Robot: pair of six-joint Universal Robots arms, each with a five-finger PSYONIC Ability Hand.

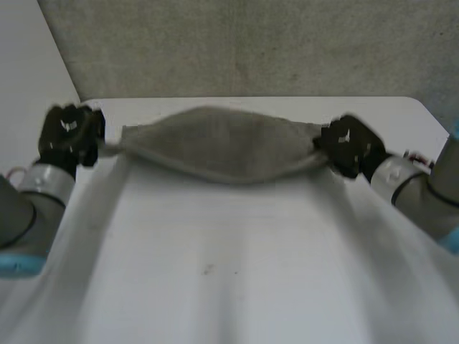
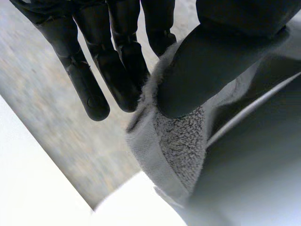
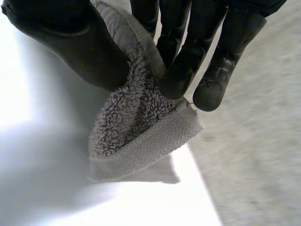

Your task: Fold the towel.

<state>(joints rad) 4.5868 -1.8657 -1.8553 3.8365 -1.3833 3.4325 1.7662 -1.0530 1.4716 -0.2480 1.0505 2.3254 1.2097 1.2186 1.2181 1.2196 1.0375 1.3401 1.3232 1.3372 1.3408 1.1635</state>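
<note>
A grey towel (image 1: 222, 149) hangs stretched between my two hands above the far part of the white table (image 1: 237, 265), sagging in the middle. My left hand (image 1: 69, 135) holds its left end: in the left wrist view the thumb (image 2: 207, 66) presses the towel's corner (image 2: 174, 141) against the fingers (image 2: 117, 61). My right hand (image 1: 349, 145) holds the right end: in the right wrist view the thumb (image 3: 80, 47) and fingers (image 3: 183, 70) pinch the other corner (image 3: 141, 132).
A grey concrete floor (image 1: 251, 43) lies beyond the table's far edge. A white wall (image 1: 29, 64) stands at the far left. Both grey arms (image 1: 423, 193) reach in over the table's sides.
</note>
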